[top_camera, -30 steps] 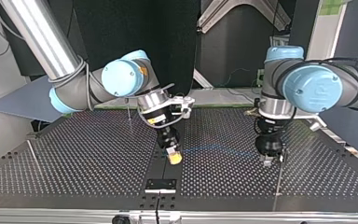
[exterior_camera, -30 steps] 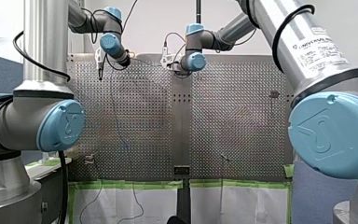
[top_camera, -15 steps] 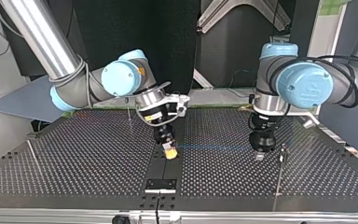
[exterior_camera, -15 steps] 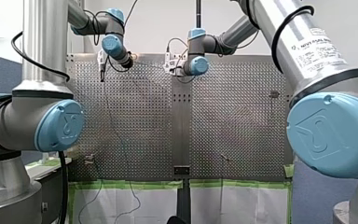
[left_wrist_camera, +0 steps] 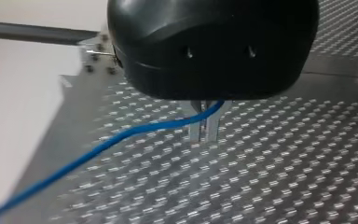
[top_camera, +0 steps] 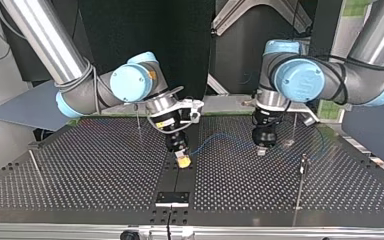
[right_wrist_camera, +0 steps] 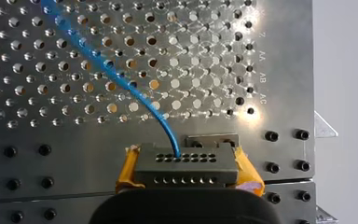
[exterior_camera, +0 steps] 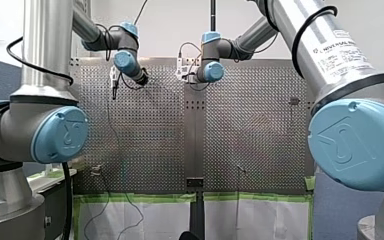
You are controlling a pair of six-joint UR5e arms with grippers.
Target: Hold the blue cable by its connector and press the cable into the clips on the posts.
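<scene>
My right gripper (top_camera: 183, 161) was clamped on the dark grey, multi-hole rectangular connector (right_wrist_camera: 186, 164), its yellow pads (right_wrist_camera: 127, 169) pressed against the block's two short ends. It held the connector low over the central seam of the perforated metal table (top_camera: 80, 170). The thin blue cable (top_camera: 220, 136) left the connector's top face and, in the top view, arched above the table toward that view's right, as far as my left gripper (top_camera: 261, 149). In the left wrist view that black gripper's narrow metal fingers (left_wrist_camera: 195, 130) were drawn almost together, with the cable passing between them just under the housing and trailing off to one side above the holes. Past my left gripper a faint stretch of cable ran on toward the top view's right. A slim dark post with a small clip on top (top_camera: 302, 167) stood nearer the camera, apart from my left gripper, with the cable in its clip.
</scene>
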